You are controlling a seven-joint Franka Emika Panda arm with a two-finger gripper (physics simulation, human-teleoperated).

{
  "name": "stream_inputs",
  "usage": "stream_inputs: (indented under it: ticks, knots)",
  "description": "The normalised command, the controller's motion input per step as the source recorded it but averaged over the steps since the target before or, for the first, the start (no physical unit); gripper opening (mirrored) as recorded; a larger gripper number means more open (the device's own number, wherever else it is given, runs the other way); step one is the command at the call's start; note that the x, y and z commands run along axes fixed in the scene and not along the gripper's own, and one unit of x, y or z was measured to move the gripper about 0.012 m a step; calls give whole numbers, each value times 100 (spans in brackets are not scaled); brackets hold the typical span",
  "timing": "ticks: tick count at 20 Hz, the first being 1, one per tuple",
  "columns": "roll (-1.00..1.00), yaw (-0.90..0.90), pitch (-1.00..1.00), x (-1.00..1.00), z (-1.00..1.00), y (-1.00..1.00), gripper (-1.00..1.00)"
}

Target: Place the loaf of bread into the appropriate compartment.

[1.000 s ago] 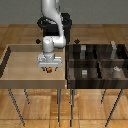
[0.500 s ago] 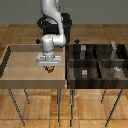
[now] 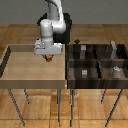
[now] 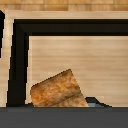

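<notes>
The gripper hung over the tray, near its edge on the exterior view's right, next to the organiser. The bread sat betw. the fingers, clamped and lifted off the tray floor, seen as a tiny orange-brown speck under the white hand. In the wrist view the bread looked like a blocky chunk w/ rounded corners, tilted, w/ a mottled crust, orange-brown w/ darker flecks. One dark fingertip showed beside it.

Tray: pale, smooth wood-look floor, low raised rim, dark inner edge, thin metal legs. Organiser: dark brown box split into several compartments by thin walls, touching or just beside the tray on the exterior view's right. Small grey-white objects sat in some compartments, too small to tell their shape. No writing or labels could be read anywhere.
</notes>
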Motion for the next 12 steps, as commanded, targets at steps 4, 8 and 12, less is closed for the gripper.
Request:
stream_inputs:
  ticks: [4, 8, 12]
  knots:
    - [0, 0, 0, 0, 100, 0, -100]
    - [0, 0, 0, 0, 0, 75, -100]
    - [0, 0, 0, 0, 0, 100, -100]
